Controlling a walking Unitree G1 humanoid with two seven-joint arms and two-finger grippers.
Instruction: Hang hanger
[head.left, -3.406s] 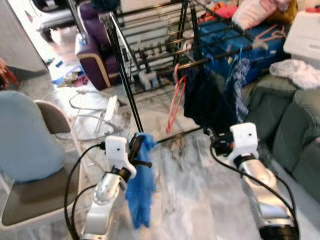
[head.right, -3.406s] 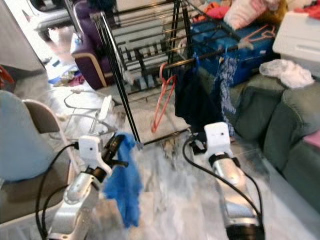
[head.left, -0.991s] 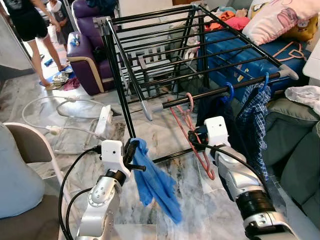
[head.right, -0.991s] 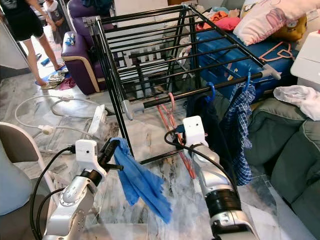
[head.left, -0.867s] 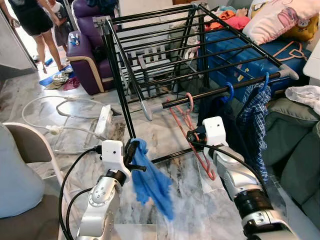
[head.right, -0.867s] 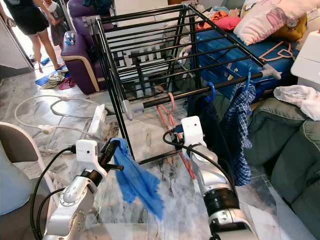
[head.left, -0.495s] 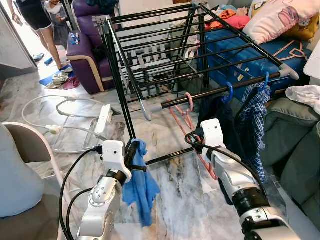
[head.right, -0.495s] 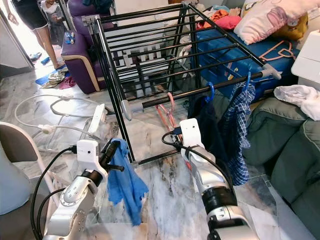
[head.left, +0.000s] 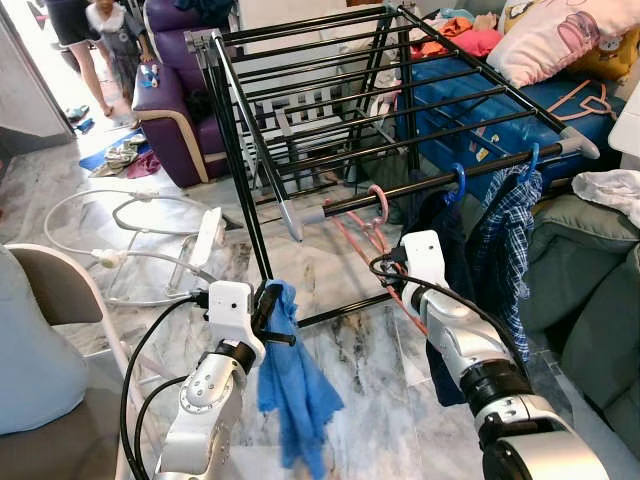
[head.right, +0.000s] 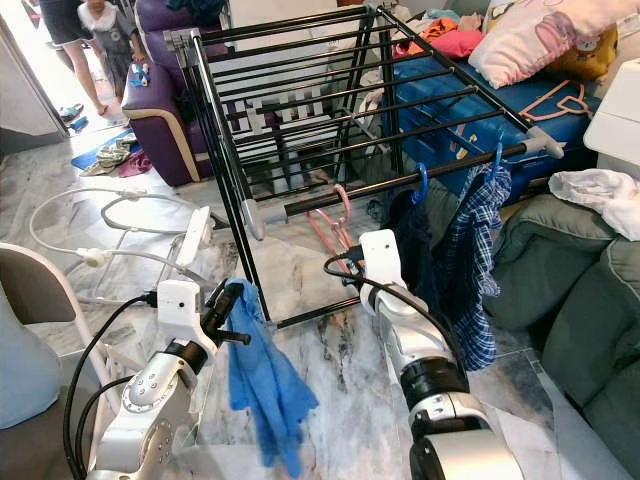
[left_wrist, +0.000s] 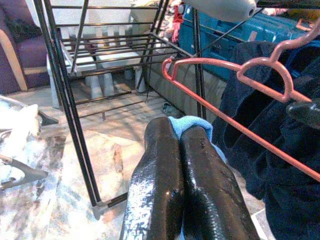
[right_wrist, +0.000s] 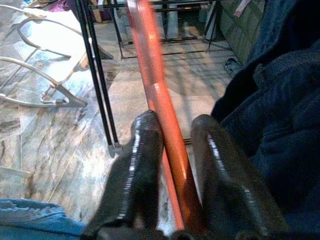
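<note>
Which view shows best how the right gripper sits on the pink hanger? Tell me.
The right wrist view: the pink hanger runs between the right gripper's slightly parted fingers. The eye views show its hook on the rack's rail; the left wrist view shows its upper frame.

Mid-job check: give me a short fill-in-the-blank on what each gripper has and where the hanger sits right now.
1. The left gripper is shut on a ____ cloth.
2. The pink hanger hooks over the drying rack's ____ rail.
3. The right gripper has the hanger's ____ between its fingers.
4. Next along that rail, past the pink hanger, a dark garment hangs from a ____ hook.

Missing words: blue; black; arm; blue
</note>
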